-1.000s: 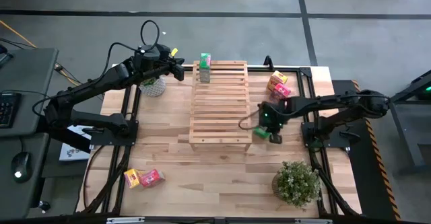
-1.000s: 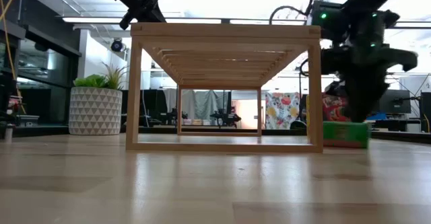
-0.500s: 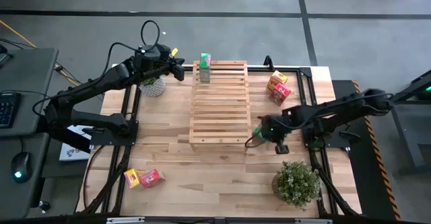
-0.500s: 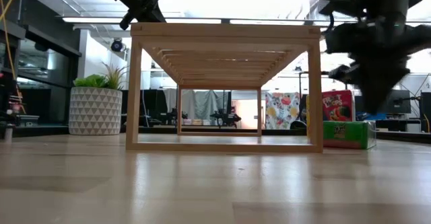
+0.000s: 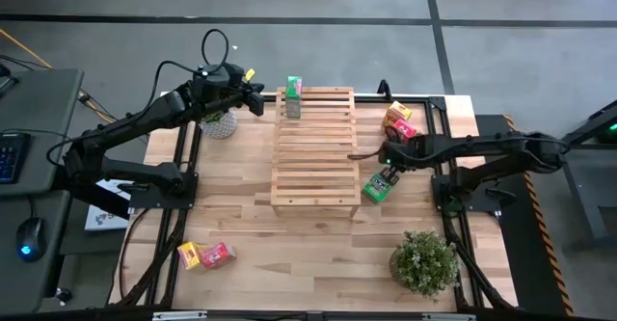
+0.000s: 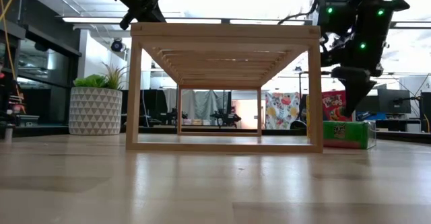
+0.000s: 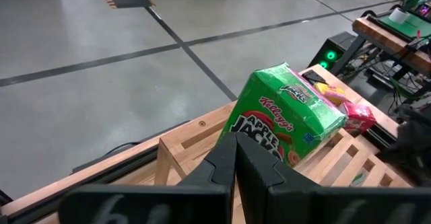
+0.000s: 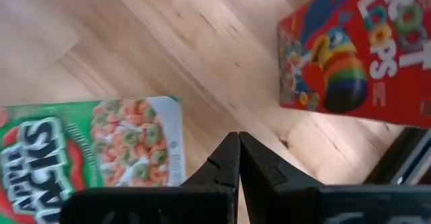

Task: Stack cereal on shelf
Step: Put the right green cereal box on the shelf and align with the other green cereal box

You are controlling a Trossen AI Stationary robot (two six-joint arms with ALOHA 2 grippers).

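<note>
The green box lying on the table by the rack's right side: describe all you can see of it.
The green box is a small cardboard Apple Jacks carton, printed with cereal rings and a white side panel. It lies flat on the wooden table, angled, close beside the wooden rack. The right pincer, shut, hangs just above it, not touching it.

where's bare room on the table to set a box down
Bare wood lies between the shelf front and the near edge, from the yellow and pink boxes to the plant. Crowded right of the shelf: green box, right hand.
</note>
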